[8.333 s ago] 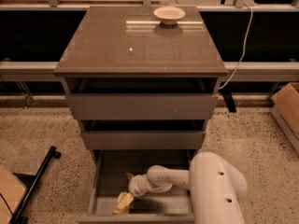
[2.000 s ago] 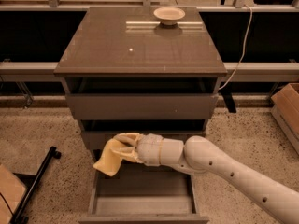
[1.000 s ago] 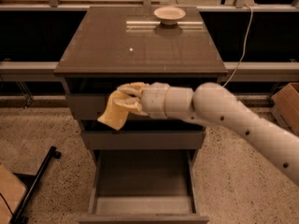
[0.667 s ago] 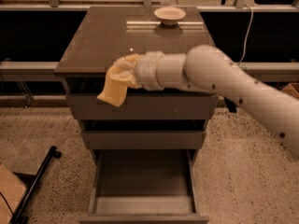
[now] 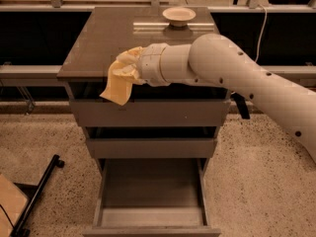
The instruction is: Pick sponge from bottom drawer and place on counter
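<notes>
Sponge (image 5: 121, 78): tan-yellow, limp, hanging at the front edge of the surface (image 5: 103, 38), with its lower corner drooping across the top drawer's front. End effector (image 5: 132, 69): I read it as clamped on the sponge's upper part and largely hidden by it. Bottom drawer (image 5: 150, 191): pulled open. Pale bowl (image 5: 178, 16): at the surface's far edge, well apart.

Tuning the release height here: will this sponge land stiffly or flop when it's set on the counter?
Probably floppy: the sponge droops in a limp fold below the pincer, which grips it at the front edge of the counter. Likely light, since it hangs from one pinched end. Being flat and soft, it should not roll.
</notes>
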Motion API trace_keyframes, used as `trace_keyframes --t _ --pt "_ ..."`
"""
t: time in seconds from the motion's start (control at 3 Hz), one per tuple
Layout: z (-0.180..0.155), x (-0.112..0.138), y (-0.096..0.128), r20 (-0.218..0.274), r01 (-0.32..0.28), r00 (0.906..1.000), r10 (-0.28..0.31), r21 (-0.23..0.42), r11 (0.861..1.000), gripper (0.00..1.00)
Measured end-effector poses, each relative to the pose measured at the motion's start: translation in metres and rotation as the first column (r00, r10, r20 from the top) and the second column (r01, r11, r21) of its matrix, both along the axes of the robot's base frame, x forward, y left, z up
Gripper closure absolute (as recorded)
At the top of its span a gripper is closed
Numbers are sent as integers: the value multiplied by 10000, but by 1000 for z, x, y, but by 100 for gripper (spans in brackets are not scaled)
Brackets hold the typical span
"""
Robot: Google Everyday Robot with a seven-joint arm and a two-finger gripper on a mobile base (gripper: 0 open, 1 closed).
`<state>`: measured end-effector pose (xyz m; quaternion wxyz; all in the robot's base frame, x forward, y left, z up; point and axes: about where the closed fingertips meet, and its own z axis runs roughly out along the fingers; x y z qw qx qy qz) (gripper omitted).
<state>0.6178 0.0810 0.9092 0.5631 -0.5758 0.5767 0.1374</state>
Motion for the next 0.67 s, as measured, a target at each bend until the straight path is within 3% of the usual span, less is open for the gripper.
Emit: trace_keyframes --t 0.33,0.67 --pt "2 11 -14 187 676 9975 -677 27 9977 100" --pt "18 36 -42 648 1522 9865 -1504 -239 9881 100"
